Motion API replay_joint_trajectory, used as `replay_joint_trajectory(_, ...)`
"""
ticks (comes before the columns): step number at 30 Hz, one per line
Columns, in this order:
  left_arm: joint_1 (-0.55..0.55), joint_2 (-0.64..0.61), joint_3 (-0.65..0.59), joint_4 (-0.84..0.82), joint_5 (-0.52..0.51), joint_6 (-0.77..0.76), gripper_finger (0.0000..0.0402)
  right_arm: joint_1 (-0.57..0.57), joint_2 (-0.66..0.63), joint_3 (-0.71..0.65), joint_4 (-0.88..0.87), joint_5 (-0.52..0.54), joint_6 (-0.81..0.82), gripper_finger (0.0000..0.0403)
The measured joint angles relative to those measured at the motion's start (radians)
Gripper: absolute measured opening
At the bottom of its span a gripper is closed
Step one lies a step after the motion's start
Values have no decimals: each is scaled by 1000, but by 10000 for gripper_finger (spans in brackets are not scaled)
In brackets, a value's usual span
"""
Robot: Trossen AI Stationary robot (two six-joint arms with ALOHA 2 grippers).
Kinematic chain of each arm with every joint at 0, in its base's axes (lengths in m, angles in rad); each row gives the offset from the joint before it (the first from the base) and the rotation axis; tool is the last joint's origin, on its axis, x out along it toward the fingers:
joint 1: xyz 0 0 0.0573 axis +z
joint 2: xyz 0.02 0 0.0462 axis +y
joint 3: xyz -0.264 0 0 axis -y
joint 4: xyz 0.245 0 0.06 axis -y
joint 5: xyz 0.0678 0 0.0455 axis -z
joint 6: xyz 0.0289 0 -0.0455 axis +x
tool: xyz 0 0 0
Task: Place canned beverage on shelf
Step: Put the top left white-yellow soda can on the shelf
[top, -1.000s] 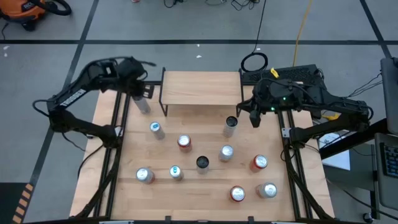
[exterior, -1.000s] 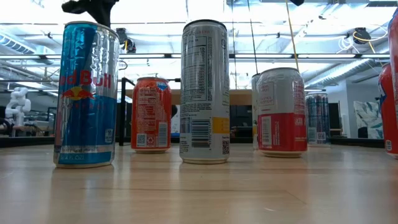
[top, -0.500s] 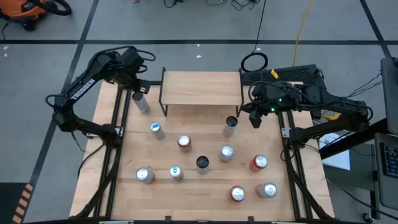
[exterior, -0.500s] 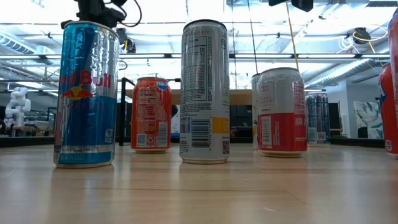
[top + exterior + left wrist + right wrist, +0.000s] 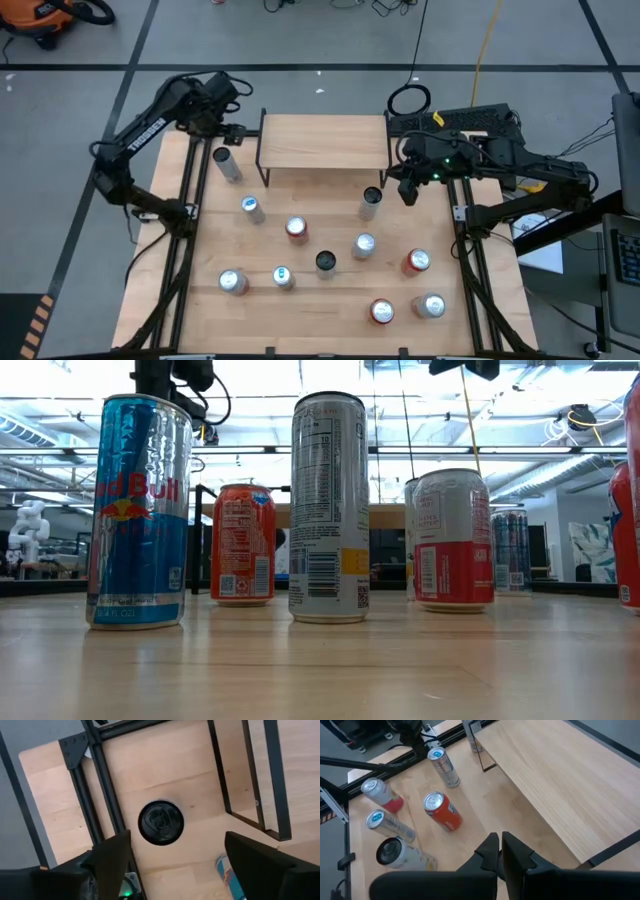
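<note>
At table level the nearest can [image 5: 139, 510] reads "Red Bull" in red on blue and silver. Beside it a tall silver can [image 5: 329, 507] turns its nutrition panel and barcode forward; the print is too fine to read. An orange can [image 5: 243, 544] and a red-and-white can [image 5: 453, 539] also show only small print and barcodes. A red can at the right edge is cut off, and the cans behind are partly hidden.

The left gripper [image 5: 172, 857] hangs with its fingers [image 5: 112, 857] spread wide apart, holding nothing. Straight beyond the gap stands a dark-topped can [image 5: 160, 821] on the tabletop [image 5: 165, 765], seen end-on so its label is hidden. It stands free of both fingers, next to the black rail and just outside the shelf's [image 5: 322, 141] black legs. A blue can [image 5: 230, 870] with a scrap of red print is half hidden behind the other finger. From above, the same dark-topped can [image 5: 227, 163] stands on the tabletop at the shelf's left end, not on it.

The right gripper [image 5: 500, 851] waits with its fingers [image 5: 489, 851] pressed together and empty. Ahead of their tips lie the shelf's light wood top and, farther off, several cans [image 5: 442, 811] whose lettering cannot be made out. White lettering on the left arm [image 5: 140, 133] reads "TROSSEN".
</note>
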Motion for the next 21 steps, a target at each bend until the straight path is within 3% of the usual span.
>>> replay_joint_trajectory(10, 75, 28, -2, 0, 25, 61, 327, 0, 0, 0, -1, -2, 24, 0)
replay_joint_trajectory(21, 82, 26, -161, 25, 45, 69, 327, 0, 0, 0, -16, -2, 83, 0)
